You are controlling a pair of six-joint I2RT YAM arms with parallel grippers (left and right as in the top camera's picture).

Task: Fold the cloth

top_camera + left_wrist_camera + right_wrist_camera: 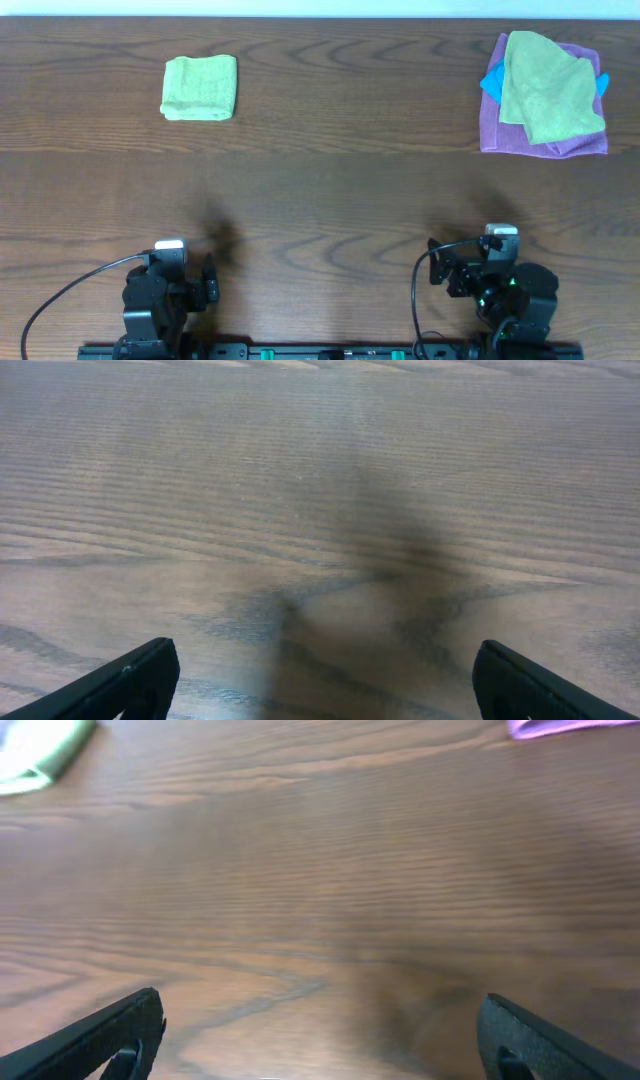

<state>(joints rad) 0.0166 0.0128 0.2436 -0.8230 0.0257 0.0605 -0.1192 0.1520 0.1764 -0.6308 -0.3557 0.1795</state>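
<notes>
The yellow-green cloth (pixel 548 88) lies crumpled at the far right of the table, on top of a purple cloth (pixel 590 140). My left gripper (pixel 172 262) rests near the front edge at the left. In the left wrist view it (pixel 325 650) stands open over bare wood, with nothing between its fingers. My right gripper (pixel 490 258) is moving near the front edge at the right, well short of the cloth. It (pixel 320 998) is also open and empty. The cloth itself is out of both wrist views.
A paler green folded wad (pixel 200 88) sits at the far left and shows again (pixel 40 750) in the right wrist view. A blue cloth (pixel 492 80) peeks out under the pile. The purple cloth's edge (pixel 570 728) shows at the top of the right wrist view.
</notes>
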